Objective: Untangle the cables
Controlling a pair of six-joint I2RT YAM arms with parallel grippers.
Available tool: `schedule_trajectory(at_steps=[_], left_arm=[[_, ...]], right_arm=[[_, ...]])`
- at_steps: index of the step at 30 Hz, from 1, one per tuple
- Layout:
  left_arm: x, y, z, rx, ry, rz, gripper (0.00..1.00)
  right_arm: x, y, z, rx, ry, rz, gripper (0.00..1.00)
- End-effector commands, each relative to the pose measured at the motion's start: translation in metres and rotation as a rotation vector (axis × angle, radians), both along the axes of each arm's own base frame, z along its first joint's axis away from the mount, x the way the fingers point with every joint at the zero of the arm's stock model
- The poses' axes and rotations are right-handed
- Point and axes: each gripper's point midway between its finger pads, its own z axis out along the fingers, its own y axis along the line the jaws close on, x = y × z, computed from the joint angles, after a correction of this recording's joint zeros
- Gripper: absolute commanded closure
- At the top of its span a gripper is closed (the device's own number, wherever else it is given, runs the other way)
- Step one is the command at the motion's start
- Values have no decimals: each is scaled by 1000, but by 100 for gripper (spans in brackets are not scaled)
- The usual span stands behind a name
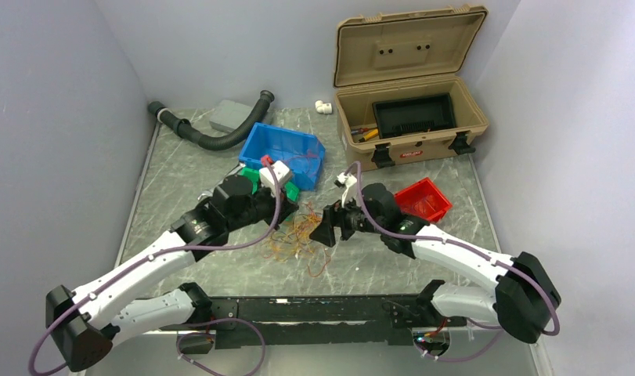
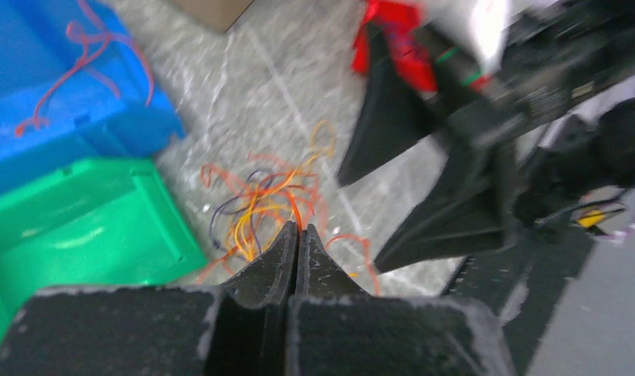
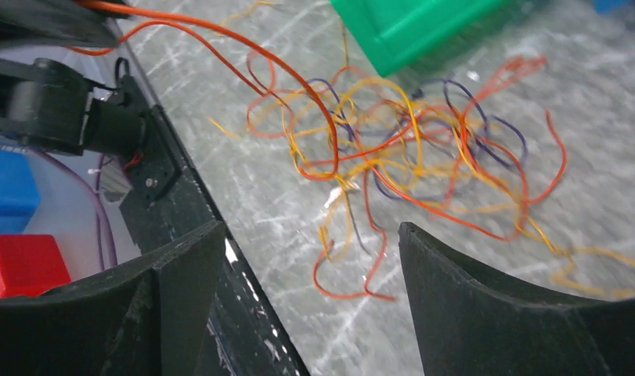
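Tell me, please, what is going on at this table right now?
A loose tangle of thin orange, yellow and red wires lies on the grey marbled tabletop, waiting to be untangled. The robot's left hand is closed on one orange strand, which leads up out of the pile. The right hand is open at the edge of the tangle, holding nothing.

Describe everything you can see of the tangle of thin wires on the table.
The cables are a loose tangle of thin, flexible strands in orange, yellow, red and purple, lying on the grey marbled table near the green bin. The left gripper is shut on one orange strand, which arcs up from the heap.
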Motion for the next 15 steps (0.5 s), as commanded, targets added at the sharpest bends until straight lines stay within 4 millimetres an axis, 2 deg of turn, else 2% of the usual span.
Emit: schedule_trajectory(at_steps=[1,4,7,9,13,14,15], left_arm=[[-34,-15,55,-84,28,-172,100],[-48,-24,86,-145,25,-252,100],[-53,-23,124,-223,-24,-264,100],[-53,-16,155,-269,-76,-231,100],[-44,9,220,-332,-197,-100,100],[-44,17,246,-353,-244,-78,100],[-43,22,262,-358,-273,-59,100]], right_arm=[[3,36,38,146,-207,82,14],[15,49,37,134,-253,9,13],[37,52,16,74,-207,-131,15],[42,47,1,78,-159,-211,17],[31,40,-11,137,-125,-226,18],[32,37,-14,127,-123,-243,18],[35,33,-18,102,-116,-270,18]])
